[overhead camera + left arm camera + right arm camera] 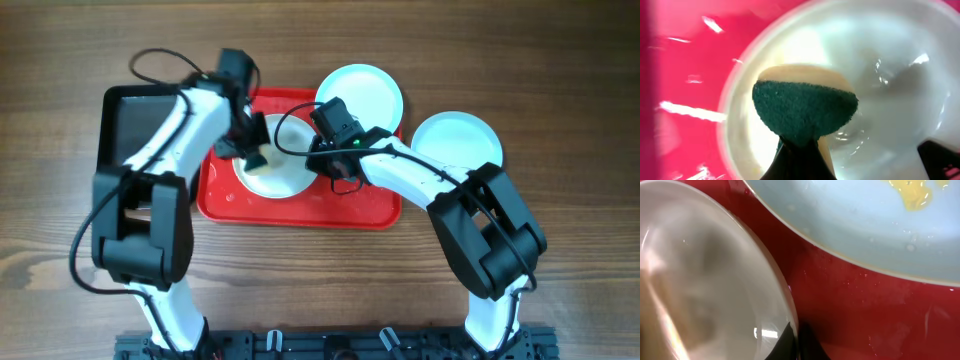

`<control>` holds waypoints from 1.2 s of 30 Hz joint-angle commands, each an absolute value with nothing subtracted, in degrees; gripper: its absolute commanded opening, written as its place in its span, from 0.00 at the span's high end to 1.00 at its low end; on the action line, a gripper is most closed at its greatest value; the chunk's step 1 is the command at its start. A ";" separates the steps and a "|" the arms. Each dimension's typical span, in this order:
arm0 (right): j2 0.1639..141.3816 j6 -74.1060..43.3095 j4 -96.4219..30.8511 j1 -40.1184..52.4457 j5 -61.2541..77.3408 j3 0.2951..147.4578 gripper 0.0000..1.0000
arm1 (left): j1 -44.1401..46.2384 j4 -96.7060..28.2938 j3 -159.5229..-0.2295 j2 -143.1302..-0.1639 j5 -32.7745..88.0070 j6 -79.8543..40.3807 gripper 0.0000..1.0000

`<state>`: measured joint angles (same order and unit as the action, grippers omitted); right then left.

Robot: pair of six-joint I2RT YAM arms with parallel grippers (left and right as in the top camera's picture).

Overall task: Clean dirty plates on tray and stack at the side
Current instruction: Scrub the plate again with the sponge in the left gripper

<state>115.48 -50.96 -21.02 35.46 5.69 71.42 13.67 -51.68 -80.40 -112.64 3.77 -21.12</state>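
Wooden table (560, 60), brown, with the grain running left to right. A black rectangular tray (135, 125) with rounded corners lies flat at its left side. The sponge (805, 107) shows a dark green scouring face backed by pale yellow foam.

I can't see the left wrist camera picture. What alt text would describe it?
A yellow sponge with a dark green scouring face, gripped by the left pincer, is held against a wet white plate lying on the red tray.
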 commanded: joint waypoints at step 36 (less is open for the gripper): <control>116.79 -48.01 -21.87 35.59 3.01 70.50 0.96 | 18.28 -24.32 -65.28 -112.84 -39.42 -15.92 0.96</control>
